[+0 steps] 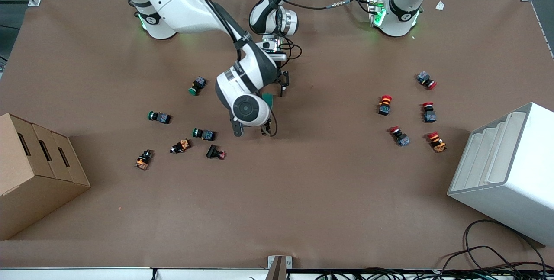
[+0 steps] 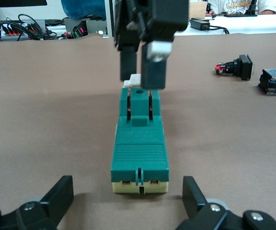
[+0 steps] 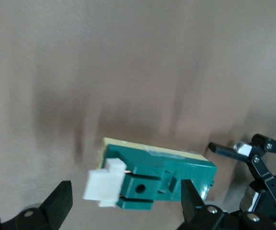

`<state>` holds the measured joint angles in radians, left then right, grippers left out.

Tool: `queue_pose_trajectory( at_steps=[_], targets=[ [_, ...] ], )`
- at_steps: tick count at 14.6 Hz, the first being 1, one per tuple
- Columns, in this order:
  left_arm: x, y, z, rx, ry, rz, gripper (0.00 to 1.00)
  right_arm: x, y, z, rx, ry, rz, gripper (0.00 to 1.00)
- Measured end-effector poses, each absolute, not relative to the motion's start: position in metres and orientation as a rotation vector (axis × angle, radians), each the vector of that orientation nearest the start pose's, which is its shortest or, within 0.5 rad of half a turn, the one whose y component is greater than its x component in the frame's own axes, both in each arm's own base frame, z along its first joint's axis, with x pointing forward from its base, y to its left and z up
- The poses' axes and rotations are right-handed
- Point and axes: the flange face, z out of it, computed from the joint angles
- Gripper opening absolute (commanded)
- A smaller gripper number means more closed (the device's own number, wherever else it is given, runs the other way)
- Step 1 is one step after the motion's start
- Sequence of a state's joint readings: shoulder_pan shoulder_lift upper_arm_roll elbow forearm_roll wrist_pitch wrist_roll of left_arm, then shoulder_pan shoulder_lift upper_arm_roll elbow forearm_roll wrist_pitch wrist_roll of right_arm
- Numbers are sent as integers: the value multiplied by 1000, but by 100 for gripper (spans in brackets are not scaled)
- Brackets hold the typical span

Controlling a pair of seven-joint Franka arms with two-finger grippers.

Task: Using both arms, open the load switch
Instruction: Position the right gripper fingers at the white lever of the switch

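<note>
On the brown tabletop (image 1: 303, 193) lie five red-capped push buttons (image 1: 384, 104) and three green-capped ones (image 1: 158, 117). One dark-green rectangular load switch (image 2: 139, 143) sits mid-table, between the released left claw (image 2: 128, 203) and spread right claw (image 3: 128, 203).

The load switch (image 3: 159, 175) is lying on the brown counter (image 3: 128, 62). Its white lever (image 3: 105, 188) is sticking out from one end of the green block. The right hand (image 3: 126, 203) is hanging over the load switch with its two black fingers (image 3: 58, 201) spread wide, one on each side. The left hand (image 3: 260, 163) is sitting just beside the load switch's other end.
</note>
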<state>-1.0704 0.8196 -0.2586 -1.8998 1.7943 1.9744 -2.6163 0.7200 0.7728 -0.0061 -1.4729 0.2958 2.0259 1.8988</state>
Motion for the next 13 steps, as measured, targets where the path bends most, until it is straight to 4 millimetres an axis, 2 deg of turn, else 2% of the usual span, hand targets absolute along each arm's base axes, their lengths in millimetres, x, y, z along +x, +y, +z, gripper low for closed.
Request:
queue_pose_trajectory(
  at_steps=[4, 11, 13],
  targets=[
    [194, -554, 67, -2694, 126, -1718, 100, 504, 474, 201, -2577, 2038, 502, 100],
    [191, -552, 62, -2686, 157, -1764, 100, 506, 474, 219, -2636, 2050, 567, 100],
    [191, -552, 62, -2681, 160, -1771, 100, 506, 468, 223, -2666, 2075, 596, 100]
  ],
)
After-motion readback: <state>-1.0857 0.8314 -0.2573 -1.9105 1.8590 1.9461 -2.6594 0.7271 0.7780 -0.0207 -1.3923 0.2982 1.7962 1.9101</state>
